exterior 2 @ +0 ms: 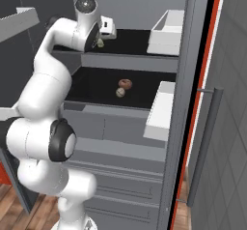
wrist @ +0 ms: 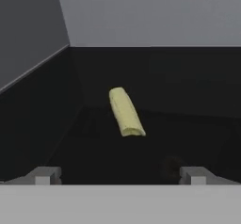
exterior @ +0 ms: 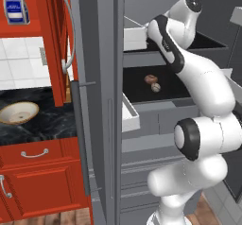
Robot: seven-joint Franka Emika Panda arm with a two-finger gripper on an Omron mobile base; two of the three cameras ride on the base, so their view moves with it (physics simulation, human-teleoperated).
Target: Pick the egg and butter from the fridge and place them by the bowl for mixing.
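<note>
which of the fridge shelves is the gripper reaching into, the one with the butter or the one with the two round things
The upper shelf, where the butter lies ahead of the open gripper; the two round items sit one shelf lower.

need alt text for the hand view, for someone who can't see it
A pale-yellow stick of butter lies on a dark fridge shelf, ahead of the open gripper. The two fingers sit wide apart at the bottom, not touching the butter. Grey fridge walls rise behind and to the left.
</note>
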